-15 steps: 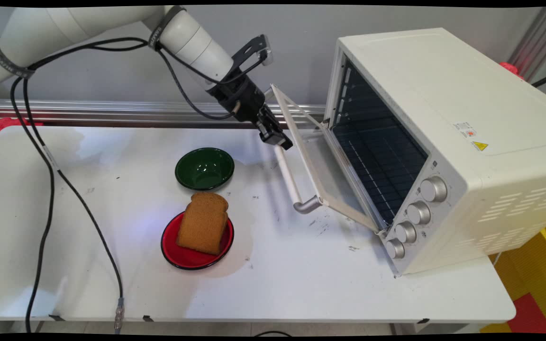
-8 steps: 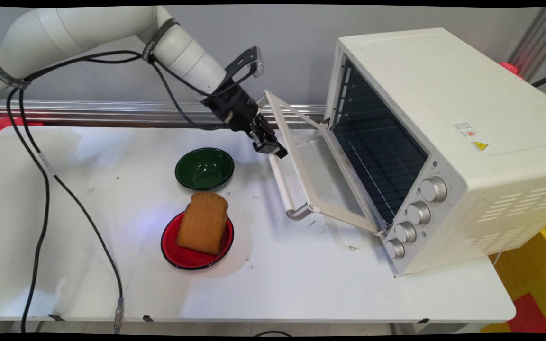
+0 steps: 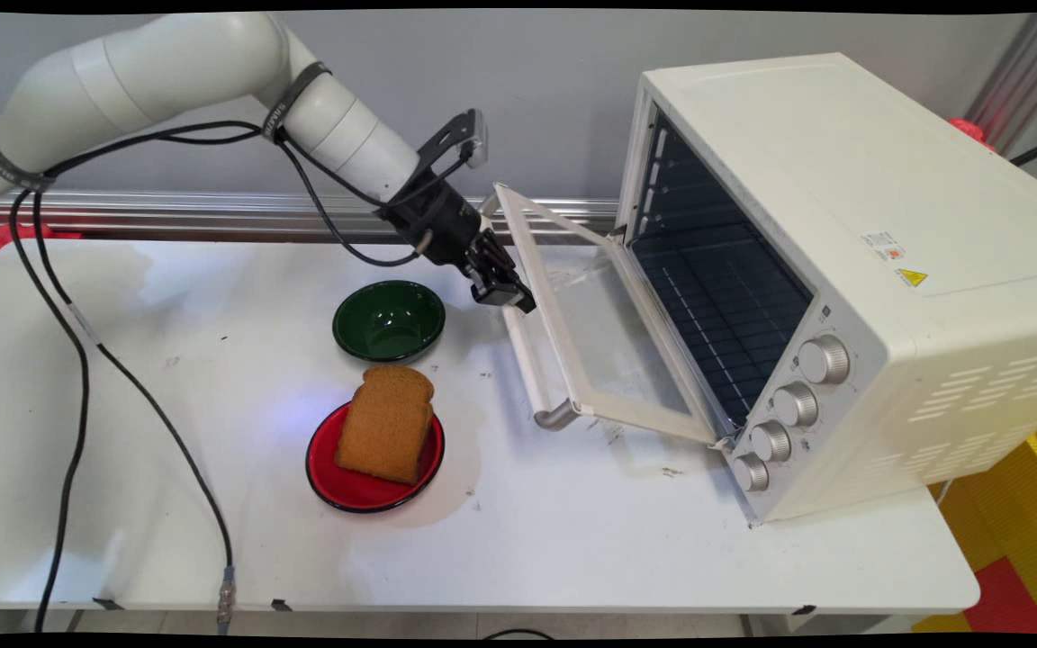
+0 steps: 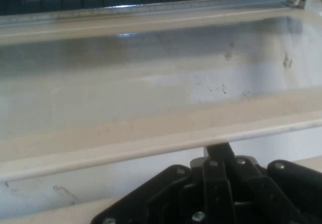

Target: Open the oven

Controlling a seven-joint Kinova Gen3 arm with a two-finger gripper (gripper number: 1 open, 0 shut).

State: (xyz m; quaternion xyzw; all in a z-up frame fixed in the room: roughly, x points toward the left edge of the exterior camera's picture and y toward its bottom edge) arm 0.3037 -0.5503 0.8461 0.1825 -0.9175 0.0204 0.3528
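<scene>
A cream toaster oven (image 3: pixel 852 216) stands at the table's right with its glass door (image 3: pixel 613 333) hanging partly open, tilted down toward the table. My gripper (image 3: pixel 508 297) is shut beside the far end of the door's white bar handle (image 3: pixel 529 373). In the hand view the door's cream frame and glass (image 4: pixel 151 83) fill the picture, with the dark rack at the top edge. The gripper (image 4: pixel 217 153) rises from the bottom, its fingers drawn close together just under the door's edge.
A dark green bowl (image 3: pixel 388 319) sits left of the door. In front of it a slice of brown bread (image 3: pixel 385 423) leans on a red plate (image 3: pixel 338 481). Black cables (image 3: pixel 77 360) hang from the arm down over the table's left side.
The oven door has swung further down and open. My gripper has moved left and down with the handle. Bowl, plate and bread have not moved.
</scene>
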